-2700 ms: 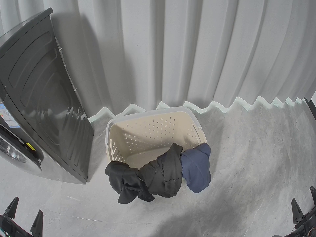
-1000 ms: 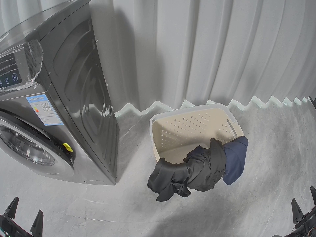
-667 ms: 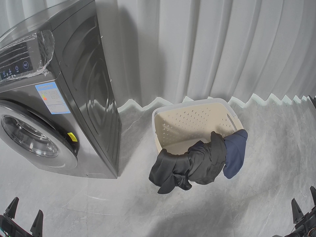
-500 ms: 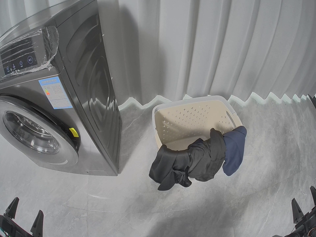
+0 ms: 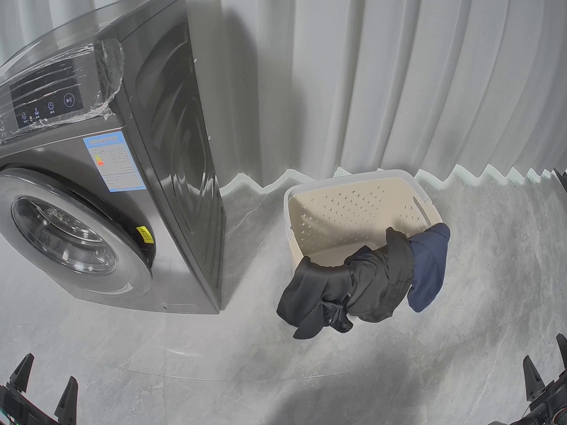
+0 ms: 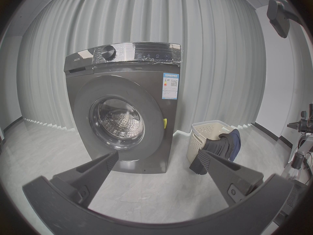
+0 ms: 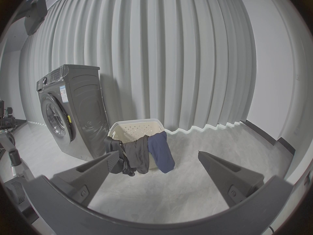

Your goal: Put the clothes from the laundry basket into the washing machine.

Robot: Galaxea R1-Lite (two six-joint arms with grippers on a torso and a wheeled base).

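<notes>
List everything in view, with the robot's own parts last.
washing machine: one, dark grey, on the floor to the robot's left, round door shut
laundry basket: one, cream, on the floor right of the machine
black clothes: one bundle, number of pieces unclear, draped over the basket's near rim
navy garment: one, over the rim beside the black bundle
curtain: white, pleated, behind everything
floor: grey marbled
left gripper: fingers open, empty
right gripper: fingers open, empty
</notes>
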